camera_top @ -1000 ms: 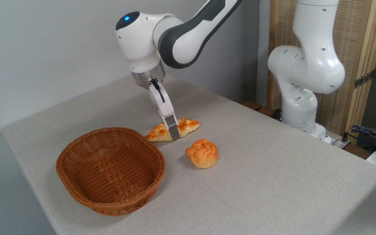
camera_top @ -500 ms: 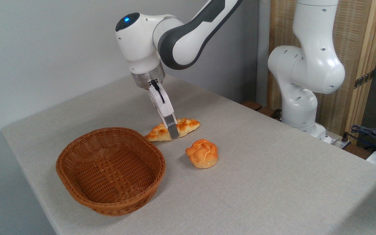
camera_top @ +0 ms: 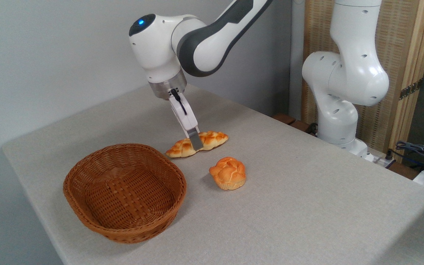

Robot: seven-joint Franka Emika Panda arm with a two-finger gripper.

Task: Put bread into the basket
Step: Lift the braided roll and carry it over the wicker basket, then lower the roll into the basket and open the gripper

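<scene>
Sitting at the left on the cloth-covered table (camera_top: 307,206), the basket (camera_top: 124,191) is an oval of reddish-brown woven wicker, shallow with flared sides, and holds nothing. Just right of its far rim, the bread (camera_top: 212,139), a long braided loaf with pointed ends, golden with toasted patches, is pinched at its middle by the hand (camera_top: 196,142). Near it, further right, rests a round knotted bun (camera_top: 228,173).

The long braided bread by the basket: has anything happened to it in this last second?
Yes. The gripper has been closing on the braided bread, and the loaf has shifted slightly back and to the right. The basket and the round bun stayed put.
</scene>
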